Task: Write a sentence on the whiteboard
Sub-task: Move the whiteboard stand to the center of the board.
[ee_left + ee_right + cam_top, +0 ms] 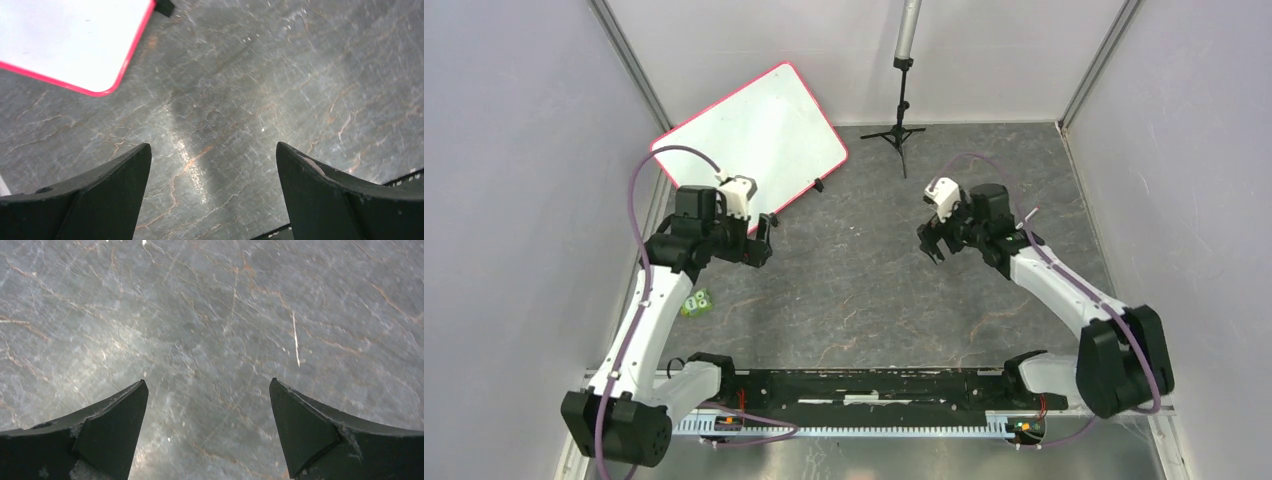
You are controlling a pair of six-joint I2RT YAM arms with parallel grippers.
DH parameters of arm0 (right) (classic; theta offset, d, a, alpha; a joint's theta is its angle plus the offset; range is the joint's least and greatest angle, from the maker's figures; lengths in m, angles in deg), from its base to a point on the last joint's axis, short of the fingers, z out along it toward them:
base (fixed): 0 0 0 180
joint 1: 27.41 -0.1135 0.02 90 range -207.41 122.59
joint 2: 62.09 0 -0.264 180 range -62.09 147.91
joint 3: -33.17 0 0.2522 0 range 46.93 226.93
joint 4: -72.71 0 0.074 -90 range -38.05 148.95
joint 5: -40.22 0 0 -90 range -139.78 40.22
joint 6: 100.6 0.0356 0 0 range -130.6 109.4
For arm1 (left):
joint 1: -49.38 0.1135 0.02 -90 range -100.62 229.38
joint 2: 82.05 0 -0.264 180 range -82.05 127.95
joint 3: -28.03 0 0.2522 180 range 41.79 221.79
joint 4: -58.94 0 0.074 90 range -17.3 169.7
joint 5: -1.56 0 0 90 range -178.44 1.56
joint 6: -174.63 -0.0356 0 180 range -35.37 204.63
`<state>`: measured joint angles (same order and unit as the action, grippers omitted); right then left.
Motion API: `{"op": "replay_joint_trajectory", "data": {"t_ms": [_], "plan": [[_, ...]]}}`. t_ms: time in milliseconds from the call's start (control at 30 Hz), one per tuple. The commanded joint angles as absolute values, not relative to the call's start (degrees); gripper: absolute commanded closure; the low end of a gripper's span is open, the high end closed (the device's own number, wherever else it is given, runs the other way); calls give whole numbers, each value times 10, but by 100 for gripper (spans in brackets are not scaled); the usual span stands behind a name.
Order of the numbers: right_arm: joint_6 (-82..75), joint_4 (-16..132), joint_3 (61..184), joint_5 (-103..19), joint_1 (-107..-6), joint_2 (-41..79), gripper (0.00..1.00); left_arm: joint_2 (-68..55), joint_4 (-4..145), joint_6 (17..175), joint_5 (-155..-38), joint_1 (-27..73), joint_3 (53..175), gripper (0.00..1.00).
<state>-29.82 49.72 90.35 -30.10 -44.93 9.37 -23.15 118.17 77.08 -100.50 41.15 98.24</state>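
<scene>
Main risk: no marker in either gripper, and the one visible in the top view lies on the table by the right arm, so a move to the whiteboard [754,130] now would leave no ink. Left gripper [761,243] has its fingers wide apart w/ nothing btwn them, only bare table [854,300] below. Right gripper [934,243] is likewise spread and empty.

2nd risk: the board lies loose and skewed at the far-left corner of the table, so pen pressure could slide or spin it toward the wall. One arm prob needs to pin it. Its far-left corner may ride up against the wall, but the top view is too flat to tell.

3rd: the small black clip [819,185] on the board's right edge could snag a finger on approach.

Board surface looks blank, no sentence on it yet. It's ahead and left of the left gripper. In the left wrist view its rounded red-rimmed corner sits beyond one fingertip [135,160], apart, not touching. Right gripper is well apart from it, over mid-table.
</scene>
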Motion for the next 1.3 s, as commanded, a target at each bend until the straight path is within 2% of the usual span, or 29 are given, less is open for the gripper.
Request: {"op": "replay_joint_trajectory", "data": {"t_ms": [0,167,400,633,833,1033,1267], "plan": [[-272,557,980,-352,-496,161,3,-268,1137,836,-1001,459,976,0],[-249,608,1050,-390,-557,258,3,-283,1128,864,-1035,516,969,0],[-193,622,1195,-453,-621,411,1,-286,1130,867,-1047,532,975,0],[-184,618,1349,-463,-655,551,19,-291,1131,866,-1041,534,973,0],[-172,620,1446,-454,-657,643,24,-290,1130,861,-1037,536,971,0],[-182,628,1513,-453,-658,714,34,-286,1128,861,-1030,536,971,0],[-182,650,1552,-455,-659,762,37,-282,1126,861,-1024,537,971,0]]}}
